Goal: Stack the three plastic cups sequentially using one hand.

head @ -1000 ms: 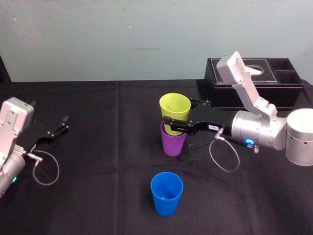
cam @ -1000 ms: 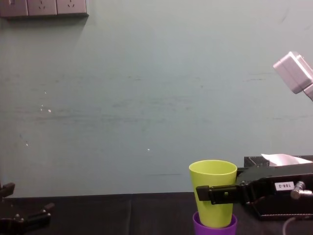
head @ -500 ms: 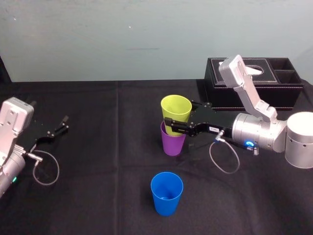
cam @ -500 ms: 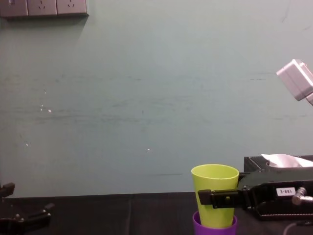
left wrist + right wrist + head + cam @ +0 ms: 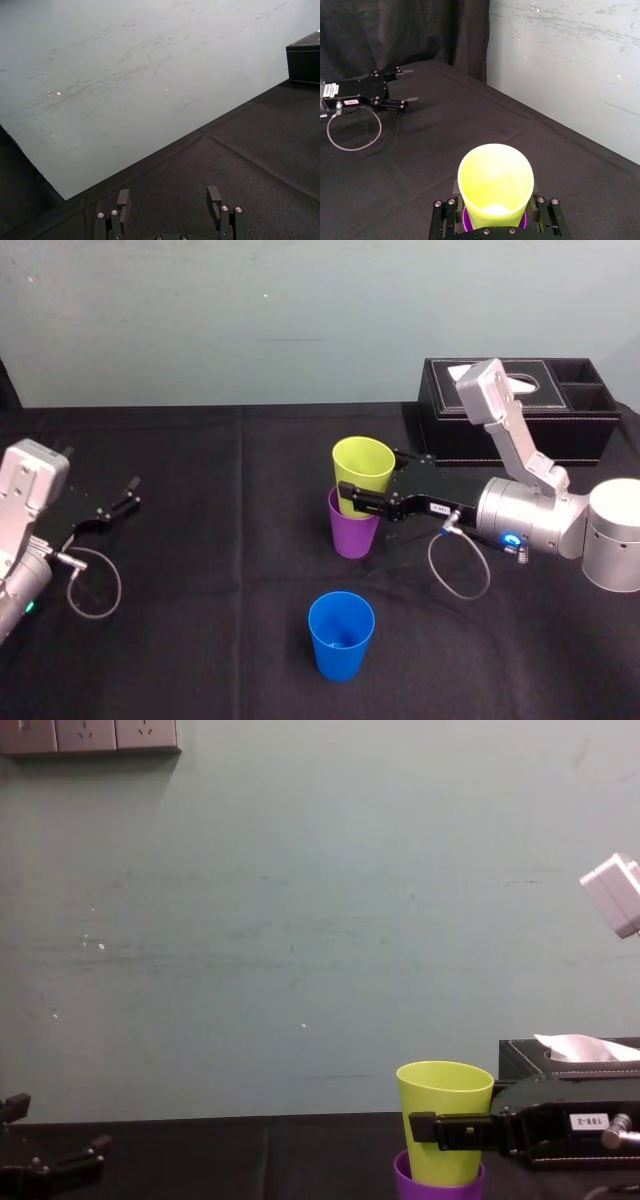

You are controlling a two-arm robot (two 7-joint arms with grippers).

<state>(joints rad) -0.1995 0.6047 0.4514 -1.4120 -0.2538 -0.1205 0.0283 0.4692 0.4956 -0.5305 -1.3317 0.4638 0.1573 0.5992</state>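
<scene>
Lower than a second ago, yellow-green cup [image 5: 362, 465] sinks into purple cup [image 5: 354, 535] | head: right tool [image 5: 362, 490] clamped round it; blue cup [image 5: 341, 633] well apart on that tool's robot-side, unstacked; left tool [image 5: 118, 502] parked far off | left wrist: left tool [image 5: 169, 200] spread, empty | right wrist: purple cup [image 5: 466, 219] rim just under the grip | chest: first nesting looks only begun; blue cup to go.

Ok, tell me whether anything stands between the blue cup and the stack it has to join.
Nothing visible does: bare black cloth lies between the blue cup and the purple cup holding the yellow-green cup. The right gripper grips the yellow-green cup at the stack; the left gripper rests open far left.
</scene>
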